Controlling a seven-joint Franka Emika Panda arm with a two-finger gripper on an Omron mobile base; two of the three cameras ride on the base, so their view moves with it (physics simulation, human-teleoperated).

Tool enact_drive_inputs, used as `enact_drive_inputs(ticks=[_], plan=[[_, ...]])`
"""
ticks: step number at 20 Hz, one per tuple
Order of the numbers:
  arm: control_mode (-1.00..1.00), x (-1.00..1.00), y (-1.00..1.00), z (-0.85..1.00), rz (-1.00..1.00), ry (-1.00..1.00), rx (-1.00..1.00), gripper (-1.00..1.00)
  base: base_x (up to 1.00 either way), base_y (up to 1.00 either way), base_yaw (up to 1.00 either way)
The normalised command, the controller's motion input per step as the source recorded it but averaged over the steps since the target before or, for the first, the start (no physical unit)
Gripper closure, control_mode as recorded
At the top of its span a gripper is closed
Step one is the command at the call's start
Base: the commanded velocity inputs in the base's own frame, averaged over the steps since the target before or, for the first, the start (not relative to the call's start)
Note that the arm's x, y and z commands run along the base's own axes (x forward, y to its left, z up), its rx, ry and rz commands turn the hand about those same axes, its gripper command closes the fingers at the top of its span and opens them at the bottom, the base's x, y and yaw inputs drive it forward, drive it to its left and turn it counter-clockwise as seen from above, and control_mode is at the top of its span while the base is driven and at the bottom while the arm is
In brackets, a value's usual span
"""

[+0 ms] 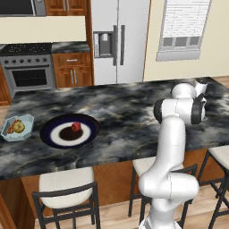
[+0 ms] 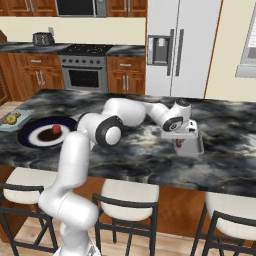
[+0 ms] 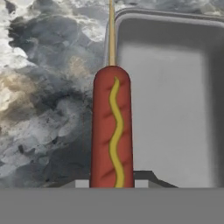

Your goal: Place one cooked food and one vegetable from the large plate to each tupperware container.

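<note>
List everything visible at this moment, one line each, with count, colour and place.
large plate: one, navy rim, white ring, dark centre, on the counter's left part.
red food: one, on the plate.
tupperware container: one, pale blue-green, left of the plate, holding yellow and red food.
grey container: one, pale grey, on the counter at the arm's end.
hot dog on a stick: one, red with a yellow stripe, over the grey container's edge.
stools: several, white seats, in front of the counter.
gripper: one, shut on the hot dog.

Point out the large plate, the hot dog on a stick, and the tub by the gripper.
Plate (image 1: 53,133): left base view, white ring.
Hot dog (image 3: 111,127): hand view, mustard line.
Tub (image 3: 170,109): hand view, bare floor.
</note>
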Motion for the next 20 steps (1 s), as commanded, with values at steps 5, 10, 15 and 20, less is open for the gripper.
enact_drive_inputs(ticks=[5, 10, 15, 20], plan=[[-1.0, 0.11, -0.07, -0.42, 0.0, 0.0, 0.0, 1.0, 0.0, 0.0, 0.0], [-1.0, 0.19, -0.01, -0.32, 0.0, 0.0, 0.01, 1.0, 0.0, 0.0, 0.0], [-1.0, 0.24, 0.0, -0.47, 0.0, 0.02, 0.01, -1.0, 0.0, 0.0, 0.0], [-1.0, 0.34, 0.0, -0.22, 0.0, 0.0, 0.0, -1.0, 0.0, 0.0, 0.0]])
